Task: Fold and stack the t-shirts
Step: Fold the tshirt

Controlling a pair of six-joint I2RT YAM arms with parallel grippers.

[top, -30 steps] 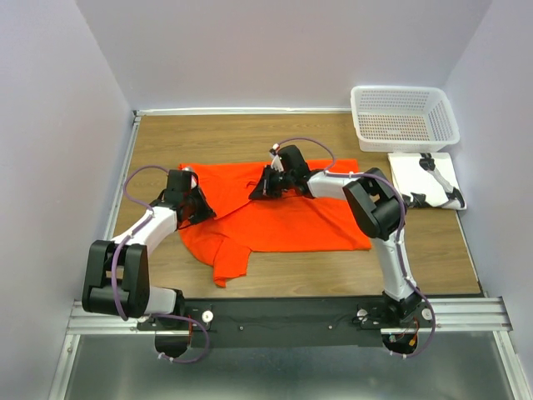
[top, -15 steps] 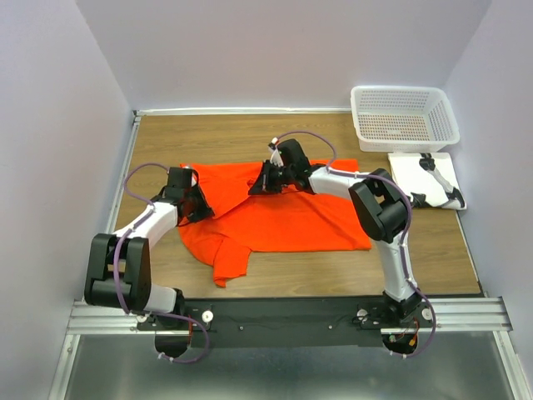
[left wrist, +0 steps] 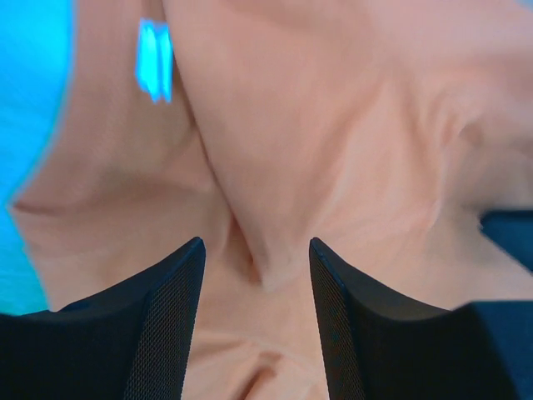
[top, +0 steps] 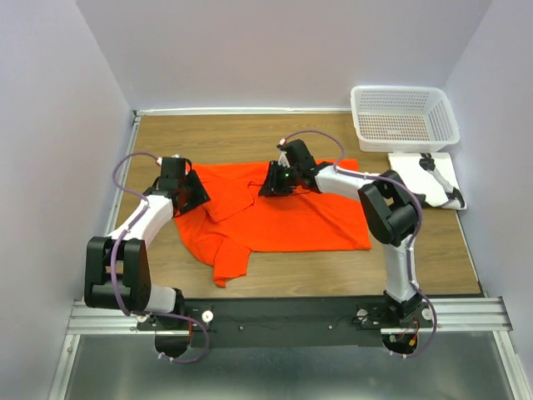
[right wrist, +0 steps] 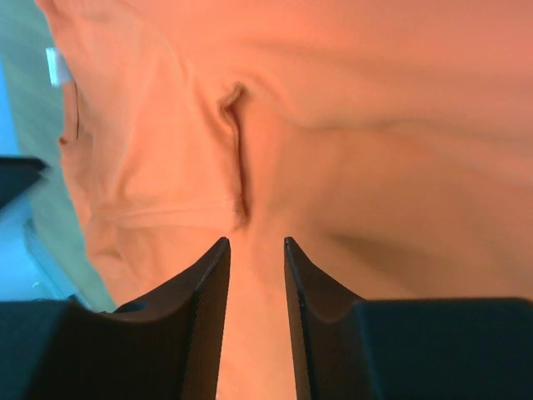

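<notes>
Left pincer [left wrist: 256,250], right pincer [right wrist: 254,246] agape over t-shirt [top: 291,221].

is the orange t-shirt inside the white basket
No, the t-shirt lies spread on the table, apart from the basket at the far right.

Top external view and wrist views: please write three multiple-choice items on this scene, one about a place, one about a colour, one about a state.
1. Where on the table does the white mesh basket stand?
A. far right corner
B. near left corner
C. between the arm bases

2. What colour is the t-shirt?
A. blue
B. orange-red
C. white

3. How do the jaws of the left gripper stand?
A. shut on cloth
B. open over the cloth
C. shut on the basket

Answers:
1 A, the top view shows it at the far right corner.
2 B, the cloth is plainly orange-red.
3 B, the left wrist view shows a clear gap between the jaws, with the cloth ridge unpinched.
</notes>
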